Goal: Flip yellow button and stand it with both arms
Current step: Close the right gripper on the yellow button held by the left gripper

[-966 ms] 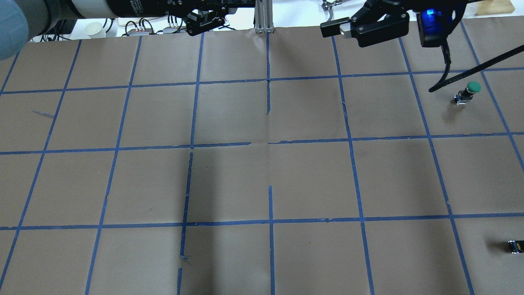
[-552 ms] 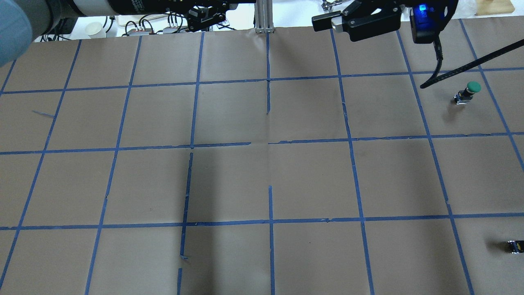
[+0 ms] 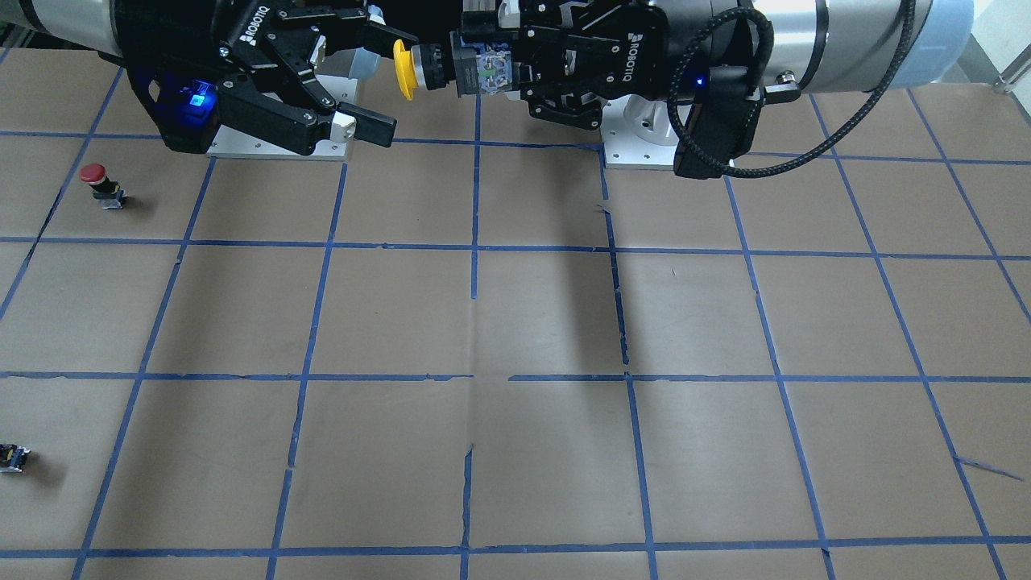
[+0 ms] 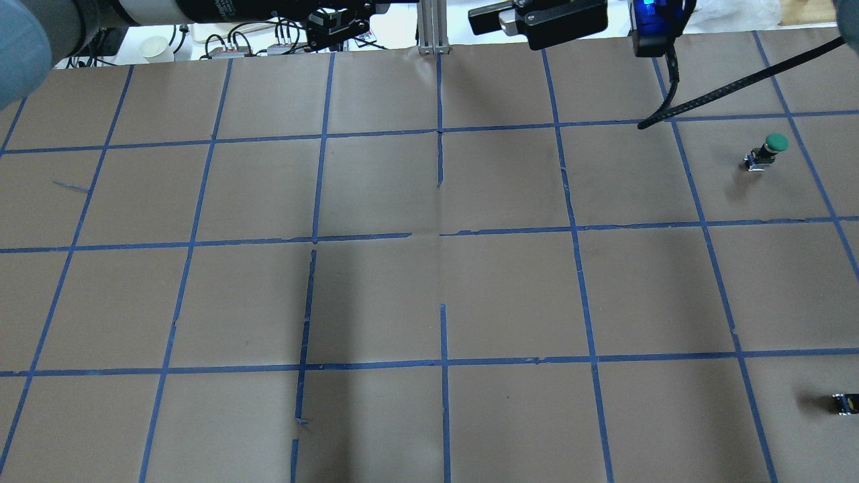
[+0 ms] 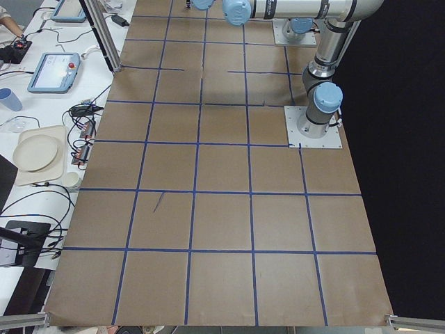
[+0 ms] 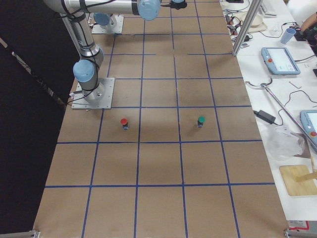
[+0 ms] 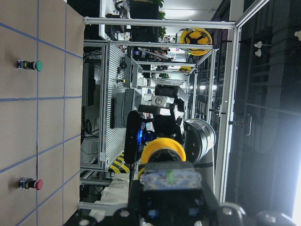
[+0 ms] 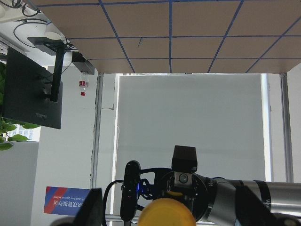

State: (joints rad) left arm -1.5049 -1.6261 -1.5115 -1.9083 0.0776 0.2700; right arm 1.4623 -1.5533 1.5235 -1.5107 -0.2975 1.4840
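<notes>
Aloft, yellow button [image 3: 431,68] lies sideways, clamped at its block by left gripper [image 3: 493,71]; right gripper [image 3: 391,84] spread wide, just beside its cap. Red button [image 3: 97,182] stands well apart from it.

Bright even light, soft shadows on table [image 3: 805,322], backlit wrist views

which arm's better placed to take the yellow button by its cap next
Right, most likely. The left gripper is shut on the yellow button by its block. The cap points at the right gripper, whose jaws stand open at the cap.
</notes>
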